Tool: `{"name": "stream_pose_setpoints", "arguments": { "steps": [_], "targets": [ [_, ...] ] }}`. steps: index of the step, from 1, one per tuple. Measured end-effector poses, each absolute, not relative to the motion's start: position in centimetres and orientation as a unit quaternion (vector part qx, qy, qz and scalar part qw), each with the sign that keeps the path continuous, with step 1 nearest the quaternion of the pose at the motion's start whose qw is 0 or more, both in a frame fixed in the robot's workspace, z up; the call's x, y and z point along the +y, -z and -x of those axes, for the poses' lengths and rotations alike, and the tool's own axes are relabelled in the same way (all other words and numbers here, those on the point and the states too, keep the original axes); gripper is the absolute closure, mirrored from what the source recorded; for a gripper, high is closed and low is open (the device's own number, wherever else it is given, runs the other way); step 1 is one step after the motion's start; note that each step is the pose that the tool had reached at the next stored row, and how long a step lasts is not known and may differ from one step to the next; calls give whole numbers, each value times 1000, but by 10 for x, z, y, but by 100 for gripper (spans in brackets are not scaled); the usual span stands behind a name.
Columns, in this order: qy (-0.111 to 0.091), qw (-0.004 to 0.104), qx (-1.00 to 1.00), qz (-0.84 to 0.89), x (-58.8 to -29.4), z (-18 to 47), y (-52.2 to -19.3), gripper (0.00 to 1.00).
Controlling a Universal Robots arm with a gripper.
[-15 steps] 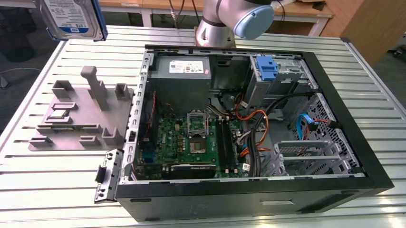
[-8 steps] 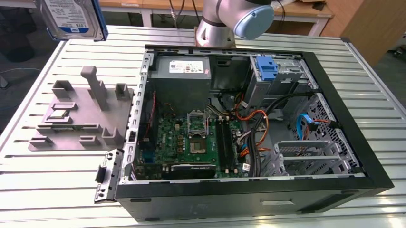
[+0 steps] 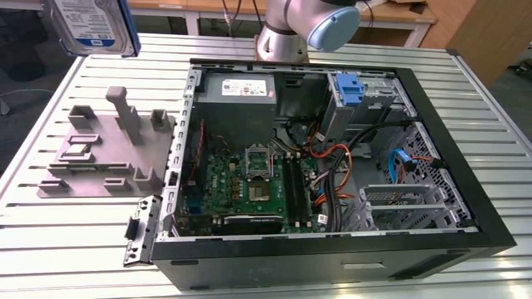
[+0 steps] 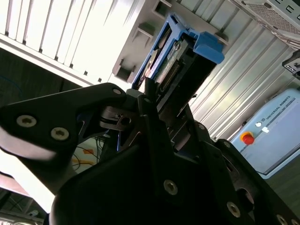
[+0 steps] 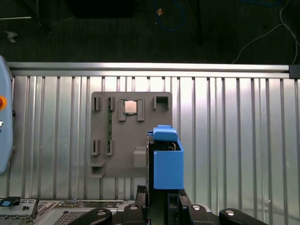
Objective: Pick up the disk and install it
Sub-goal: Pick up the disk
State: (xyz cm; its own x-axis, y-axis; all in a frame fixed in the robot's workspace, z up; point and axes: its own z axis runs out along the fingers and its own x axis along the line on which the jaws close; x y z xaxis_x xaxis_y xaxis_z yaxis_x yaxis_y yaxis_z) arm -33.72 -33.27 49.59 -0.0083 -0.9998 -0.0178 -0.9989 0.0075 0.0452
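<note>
The disk (image 3: 87,25) hangs in the air at the exterior view's top left, high above the table, its white-and-blue label facing the camera and blue bracket along its edge. In the first wrist view the disk (image 5: 164,161) is seen edge-on, with its blue bracket toward the camera, over the grey fixture plate (image 5: 117,150). My gripper (image 5: 159,199) is shut on it, fingers clamped on both flat sides. The second wrist view shows the same grip: the disk (image 4: 180,54) sticks out from between the black fingers (image 4: 150,101).
An open computer case (image 3: 465,187) lies on the slatted metal table (image 3: 499,131), with motherboard (image 3: 249,187), grey power supply (image 3: 239,87) and a drive bay with a blue part (image 3: 351,87) inside. The grey fixture plate (image 3: 99,156) lies beside it. The arm's base (image 3: 291,31) stands behind.
</note>
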Motion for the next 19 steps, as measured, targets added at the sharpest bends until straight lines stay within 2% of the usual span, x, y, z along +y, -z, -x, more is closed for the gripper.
{"name": "stream_pose_setpoints", "arguments": {
  "steps": [19],
  "targets": [
    [22, 10, -710, -704, -336, 308, -495, 65]
  ]
}}
